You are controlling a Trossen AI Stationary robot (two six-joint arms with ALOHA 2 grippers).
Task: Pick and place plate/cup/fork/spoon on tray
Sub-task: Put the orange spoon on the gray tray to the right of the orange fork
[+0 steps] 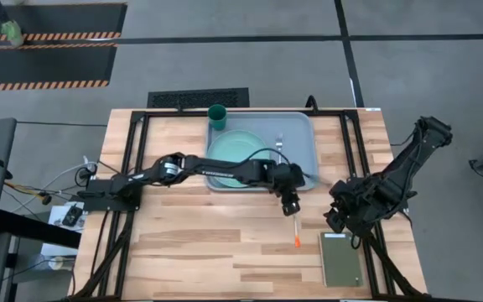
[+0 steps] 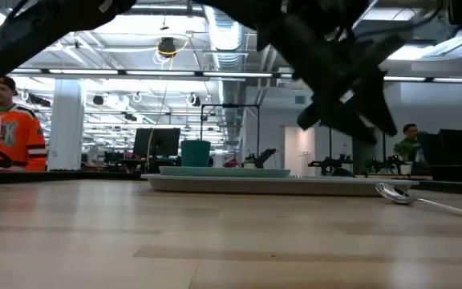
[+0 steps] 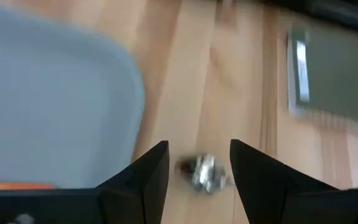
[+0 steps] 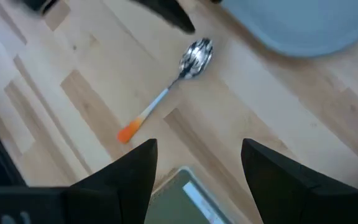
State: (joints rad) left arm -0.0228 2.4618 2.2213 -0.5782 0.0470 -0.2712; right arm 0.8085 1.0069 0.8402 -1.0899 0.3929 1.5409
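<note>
Most of the task looks done: the plate [image 1: 240,151] lies flat in the tray [image 1: 302,126], the fork [image 1: 280,144] rests in the tray just beside the plate, and the cup [image 1: 217,114] stands at the tray's far corner (whether it is inside the rim or only against it, I cannot tell); only the spoon [image 1: 295,226] is left, lying on the bare wood of the table [image 1: 191,243] near the tray.

The left gripper [image 1: 290,206] hangs over the spoon's bowl with its fingers [image 3: 148,171] apart and nothing between them; the right gripper [image 1: 335,220] waits near the dark slab [image 1: 342,258], also spread and empty.

The spoon is polished metal with a round shiny bowl and a thin stem ending in orange; the tray is smooth, pale blue-grey, with rounded corners and a raised rim; the plate is mint-green and shallow; the table is of pale wooden planks.
</note>
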